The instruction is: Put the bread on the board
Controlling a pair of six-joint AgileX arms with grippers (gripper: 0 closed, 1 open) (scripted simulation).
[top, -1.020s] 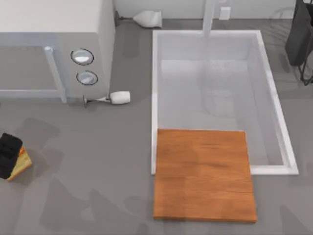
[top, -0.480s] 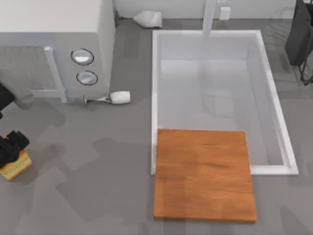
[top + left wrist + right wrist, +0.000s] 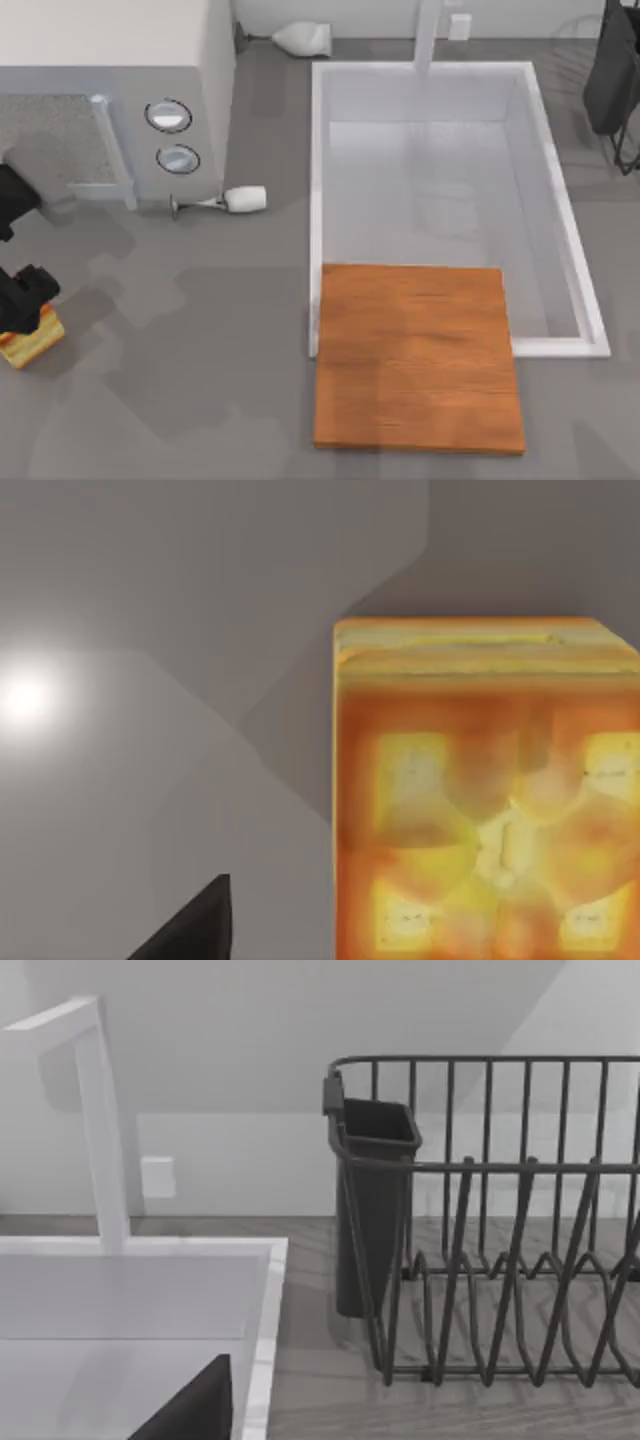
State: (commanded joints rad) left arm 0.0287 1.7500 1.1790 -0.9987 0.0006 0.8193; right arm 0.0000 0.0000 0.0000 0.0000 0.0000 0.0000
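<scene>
Top view: left pincer [image 3: 22,300] over bread [image 3: 32,340] (grip state unclear), board [image 3: 418,355] right of centre.

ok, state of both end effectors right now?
Left end effector: over the bread at the table's left edge; open or closed cannot be told.
Right end effector: parked by the dish rack and sink; cannot be told.

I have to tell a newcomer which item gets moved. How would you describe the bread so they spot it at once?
Start at the big orange-brown board lying over the white sink's near edge, then look straight across the grey counter to the top view's far left edge. There, under the black left gripper, sits the bread: a small golden-yellow block with orange crust, the one warm-coloured thing on that side.
</scene>
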